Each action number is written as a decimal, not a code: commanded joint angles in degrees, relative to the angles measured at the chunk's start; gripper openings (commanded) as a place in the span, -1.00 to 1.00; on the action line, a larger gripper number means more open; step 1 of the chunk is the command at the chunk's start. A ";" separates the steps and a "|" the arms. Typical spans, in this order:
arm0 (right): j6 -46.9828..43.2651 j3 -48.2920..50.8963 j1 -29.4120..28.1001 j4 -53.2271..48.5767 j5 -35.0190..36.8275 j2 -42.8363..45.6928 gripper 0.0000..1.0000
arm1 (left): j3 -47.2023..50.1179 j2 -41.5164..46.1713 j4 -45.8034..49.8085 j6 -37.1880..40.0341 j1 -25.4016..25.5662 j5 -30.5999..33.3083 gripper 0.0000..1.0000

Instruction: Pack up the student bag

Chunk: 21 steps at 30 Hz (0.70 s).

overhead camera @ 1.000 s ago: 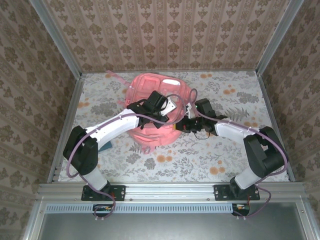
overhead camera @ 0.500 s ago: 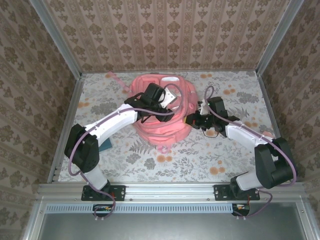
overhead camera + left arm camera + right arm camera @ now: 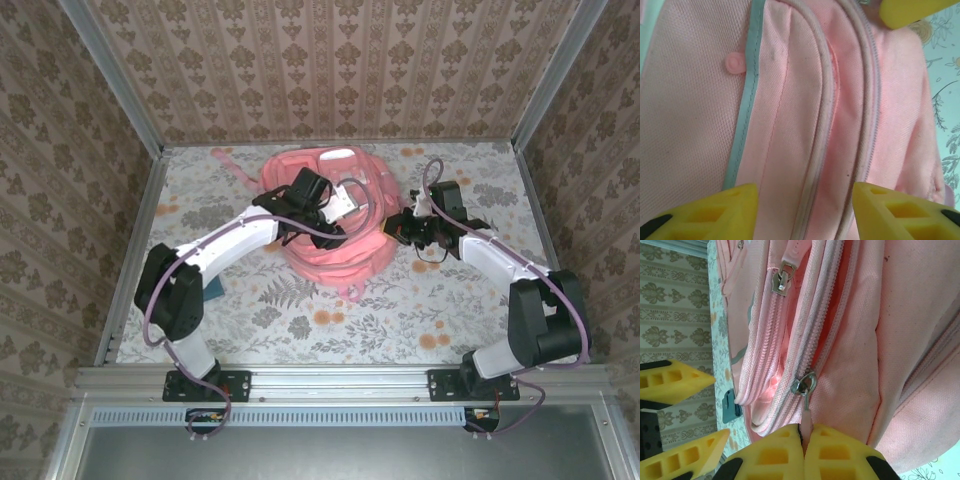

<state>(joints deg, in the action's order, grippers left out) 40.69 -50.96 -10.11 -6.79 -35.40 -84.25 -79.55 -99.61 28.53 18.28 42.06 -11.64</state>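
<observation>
One student bag (image 3: 335, 215) lies far-centre on the worktop (image 3: 420, 310). My right hand (image 3: 805, 440) is clenched on its zip pull (image 3: 805, 412); my left hand (image 3: 801, 192), spread, grasps nothing, perhaps brushing the fabric. Unbraced, the bag could drag or the pull slip.

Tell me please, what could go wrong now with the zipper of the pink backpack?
1. The right pincer is shut on only the thin zipper pull; a hard tug might make it slip out.
2. The left pincer is open over the pink backpack and grips no fabric, so the backpack may slide instead of the zipper moving.
</observation>
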 commanded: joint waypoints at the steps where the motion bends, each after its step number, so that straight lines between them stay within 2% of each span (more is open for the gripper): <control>1: -1.14 -2.35 0.44 0.88 -2.02 -0.06 -1.00 | -2.49 -2.43 2.97 2.98 -0.10 0.30 -0.05; 7: -1.15 -2.30 0.79 0.51 -2.13 0.43 -1.00 | -3.40 -4.69 2.99 3.24 -0.22 0.67 -0.19; 9: -1.29 -2.25 0.87 0.30 -2.22 0.55 -1.00 | -3.41 -4.97 2.13 2.85 -0.23 1.76 -0.34; 12: -1.20 -1.87 0.71 -0.18 -2.56 0.96 -1.00 | -4.02 -5.30 1.12 1.65 -0.28 3.24 -0.70; 16: 0.49 0.71 -0.65 0.68 -3.55 2.93 -1.00 | -3.84 -4.20 -2.54 -1.25 -0.05 3.58 -0.98; 21: 5.43 4.60 -6.39 4.15 -4.56 6.33 -1.00 | -5.44 -3.76 -4.62 -5.30 0.58 8.65 -1.00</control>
<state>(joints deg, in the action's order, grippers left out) 43.20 -48.03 -12.67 -4.47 -35.53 -82.06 -81.95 -104.09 29.71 16.69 42.33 -6.98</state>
